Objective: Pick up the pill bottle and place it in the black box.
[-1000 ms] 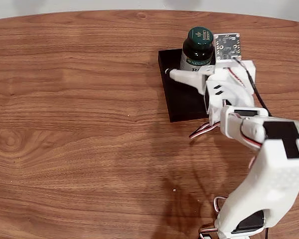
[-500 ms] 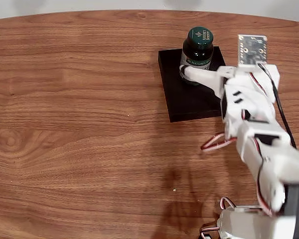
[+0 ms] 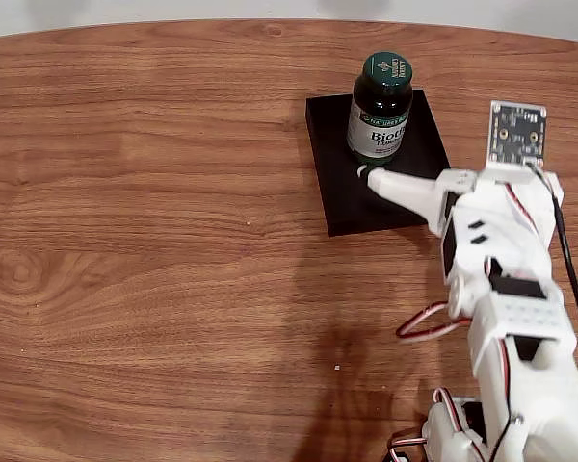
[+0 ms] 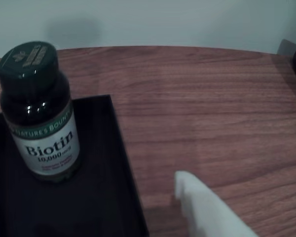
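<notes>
The pill bottle (image 3: 379, 111), dark green with a green cap and a white Biotin label, stands upright in the black box (image 3: 352, 207) near its far edge. My gripper (image 3: 374, 181) hovers over the box's near right part, a short way in front of the bottle and clear of it. It holds nothing. In the wrist view the pill bottle (image 4: 42, 113) stands at the left inside the black box (image 4: 106, 192). One white finger (image 4: 200, 207) juts in from the bottom over the wood, with no second finger against it.
The wooden table (image 3: 135, 241) spreads bare to the left of and in front of the box. Its far edge meets a pale wall (image 4: 187, 22). My white arm (image 3: 506, 318) with red and white cables fills the lower right of the fixed view.
The gripper has drawn back from the bottle toward the near right. The bottle stays upright in the box. The arm has swung right.
</notes>
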